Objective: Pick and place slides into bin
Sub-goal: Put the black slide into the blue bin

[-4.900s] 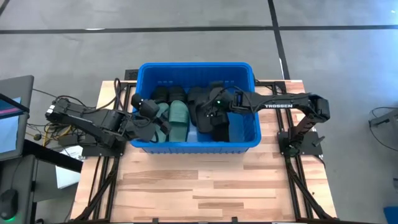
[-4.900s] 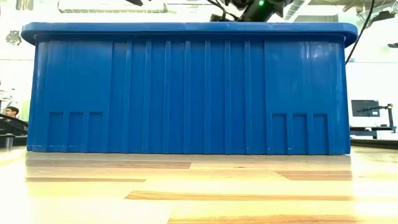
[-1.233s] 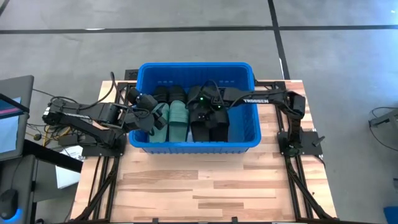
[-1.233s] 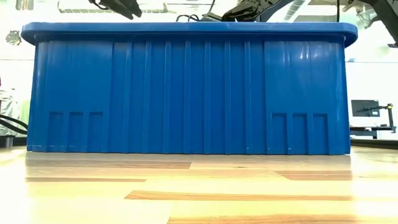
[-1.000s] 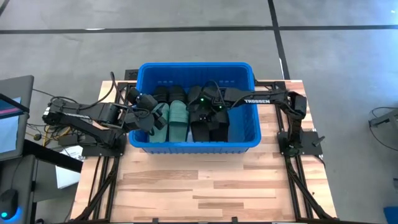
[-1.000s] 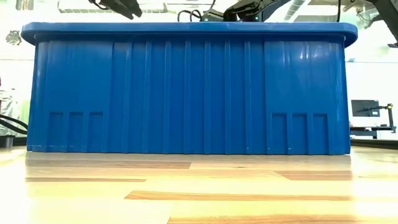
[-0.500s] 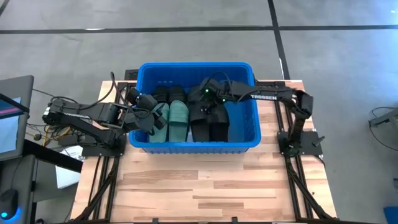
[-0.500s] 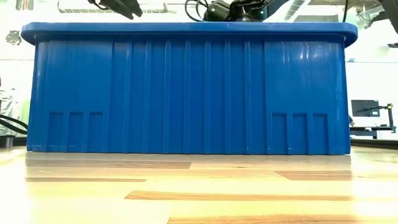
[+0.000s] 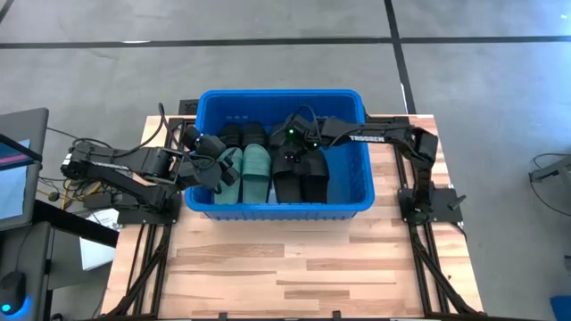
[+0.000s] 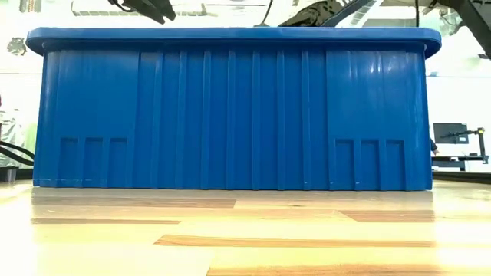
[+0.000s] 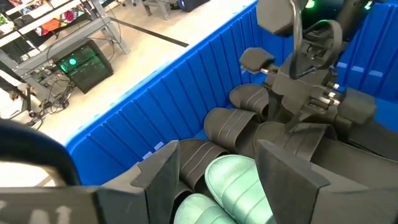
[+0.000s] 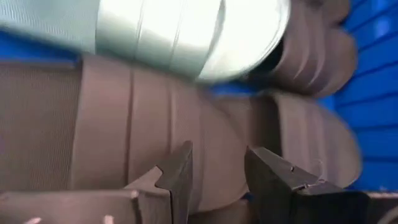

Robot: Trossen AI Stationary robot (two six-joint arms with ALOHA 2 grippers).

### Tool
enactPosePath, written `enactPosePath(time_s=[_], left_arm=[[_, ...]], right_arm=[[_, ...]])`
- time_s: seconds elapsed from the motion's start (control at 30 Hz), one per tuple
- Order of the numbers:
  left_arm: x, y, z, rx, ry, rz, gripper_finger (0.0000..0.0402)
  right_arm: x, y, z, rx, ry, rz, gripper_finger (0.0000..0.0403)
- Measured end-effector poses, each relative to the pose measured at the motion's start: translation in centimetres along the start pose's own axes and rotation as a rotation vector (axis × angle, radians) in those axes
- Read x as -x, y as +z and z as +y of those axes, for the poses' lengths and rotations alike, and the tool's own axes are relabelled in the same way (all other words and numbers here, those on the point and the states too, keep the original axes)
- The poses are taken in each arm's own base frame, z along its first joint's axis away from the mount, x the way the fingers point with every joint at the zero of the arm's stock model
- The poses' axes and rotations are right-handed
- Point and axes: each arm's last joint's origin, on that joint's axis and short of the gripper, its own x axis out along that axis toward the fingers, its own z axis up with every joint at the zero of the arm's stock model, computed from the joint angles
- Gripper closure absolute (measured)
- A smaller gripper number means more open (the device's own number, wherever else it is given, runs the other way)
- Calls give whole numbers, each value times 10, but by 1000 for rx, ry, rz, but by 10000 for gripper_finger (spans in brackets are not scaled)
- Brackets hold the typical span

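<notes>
The right gripper (image 12: 216, 171) has its fingers parted and holding nothing, poised just over a black slide (image 12: 124, 130) inside the bin (image 9: 357, 198). The left gripper (image 11: 214, 165), fingers spread and empty, hangs over the green slides (image 11: 233, 180) at the bin's left end. From table height the bin's wall (image 10: 230, 107) hides every slide.

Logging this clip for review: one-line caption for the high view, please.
Both grippers over the blue bin of slides: right gripper above black slides, open left gripper by green slides.
</notes>
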Motion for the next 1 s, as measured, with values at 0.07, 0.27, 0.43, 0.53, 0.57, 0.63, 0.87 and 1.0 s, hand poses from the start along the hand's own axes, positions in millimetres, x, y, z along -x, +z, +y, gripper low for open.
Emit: enactPosePath(time_s=[0.07, 0.27, 0.43, 0.53, 0.57, 0.63, 0.87, 1.0], left_arm=[[0, 0, 0, -1, 1, 0, 203], [0, 0, 0, -5, 3, 3, 203], [0, 0, 0, -6, 3, 3, 203], [0, 0, 0, -6, 3, 3, 203], [0, 0, 0, -7, 4, 3, 203], [0, -1, 1, -8, 4, 3, 203], [0, -2, 1, -20, 10, 12, 203], [0, -2, 1, -17, 10, 12, 203]], right_arm=[[-4, 1, -1, -2, -10, -7, 272], [-10, -2, -2, -7, -24, 21, 272], [-14, -5, -2, -10, -33, 54, 272], [-17, -7, 1, -4, -21, 73, 272], [-16, -6, 2, 5, -16, 76, 272], [-16, -5, 6, 31, -4, 85, 272], [-14, -1, 11, 58, 4, 78, 272], [-13, 1, 15, 67, 17, 86, 272]])
